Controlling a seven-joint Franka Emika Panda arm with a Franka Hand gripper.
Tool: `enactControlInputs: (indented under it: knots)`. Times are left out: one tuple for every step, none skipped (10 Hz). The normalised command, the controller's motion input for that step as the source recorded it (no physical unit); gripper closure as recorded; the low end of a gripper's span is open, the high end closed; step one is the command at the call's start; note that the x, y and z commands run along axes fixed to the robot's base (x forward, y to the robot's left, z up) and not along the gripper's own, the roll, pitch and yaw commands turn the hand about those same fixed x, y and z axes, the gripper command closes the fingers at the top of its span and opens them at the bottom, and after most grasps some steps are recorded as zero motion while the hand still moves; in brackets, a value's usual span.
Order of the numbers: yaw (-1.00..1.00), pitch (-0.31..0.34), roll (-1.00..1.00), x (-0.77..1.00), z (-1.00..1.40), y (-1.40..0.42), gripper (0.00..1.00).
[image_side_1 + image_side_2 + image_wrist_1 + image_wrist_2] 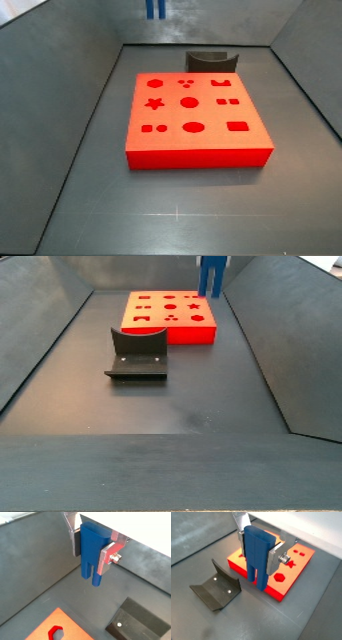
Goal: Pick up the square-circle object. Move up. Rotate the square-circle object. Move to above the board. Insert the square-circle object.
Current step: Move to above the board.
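Gripper (258,549) with silver plate fingers (75,539) clamped on small blue two-pronged square-circle object (256,554), prongs pointing away from jaws, large red-orange board (294,574) beneath, dark grey curved holder (216,589) beside it

Even, diffuse overhead light fills the grey enclosure, leaving only soft shadows beside the board (198,118) and under the fixture (138,354) in both side views. A pale sheen marks the floor near the front in a side view. The board's red-orange top is strongly saturated. In both wrist views the gripper (259,549), jaws closed on the square-circle object (258,556), is slightly soft at close range, with white glare blown out behind it. All frames are low-resolution, fine edges blocky.
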Motion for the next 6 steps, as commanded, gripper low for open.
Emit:
enactControlInputs:
  knots:
    - [0.03,0.088,0.03,0.06,1.00,-0.05,1.00]
    - [0.03,0.087,0.03,0.05,0.88,-0.04,1.00]
    - [0.04,0.088,0.02,0.03,0.65,-0.03,1.00]
    - [0.04,0.086,0.02,0.03,0.48,-0.02,1.00]
    - [0.04,0.085,0.01,0.02,0.31,-0.02,1.00]
    - [0.09,0.304,0.01,0.09,0.20,-1.00,1.00]
